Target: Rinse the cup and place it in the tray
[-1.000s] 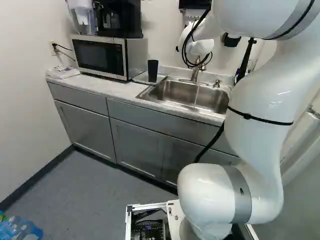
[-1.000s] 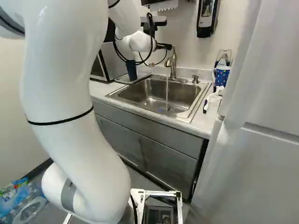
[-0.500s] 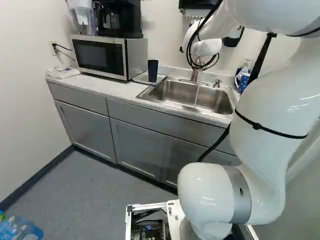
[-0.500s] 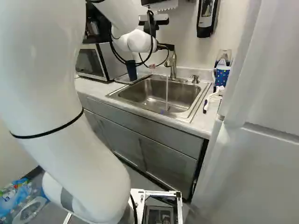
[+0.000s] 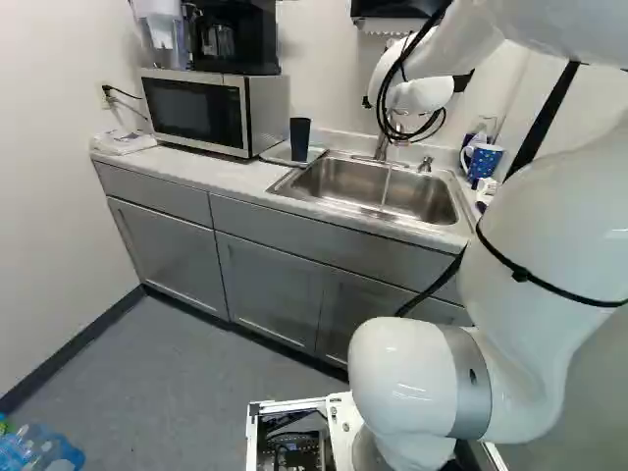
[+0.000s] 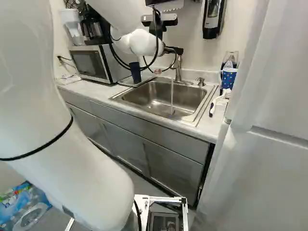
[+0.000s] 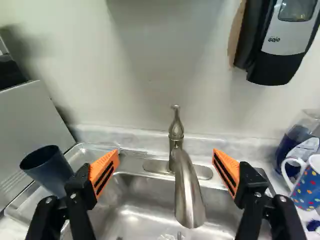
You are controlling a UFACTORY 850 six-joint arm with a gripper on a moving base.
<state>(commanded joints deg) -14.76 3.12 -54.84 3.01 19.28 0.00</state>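
Placing looks done: dark-blue tapered cup [image 7: 49, 170] near the front edge of the shallow clear tray [image 7: 85, 155]. Gripper [image 7: 166, 154] open — next, probably, shut the running brushed-steel faucet [image 7: 187, 192].

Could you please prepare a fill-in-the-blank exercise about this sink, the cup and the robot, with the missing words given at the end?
1. The dark cup is in the ____.
2. The end effector is not shut but ____.
3. Water runs from the faucet into the ____.
4. The coffee maker stands on top of the ____.

Missing words: tray; open; sink; microwave.
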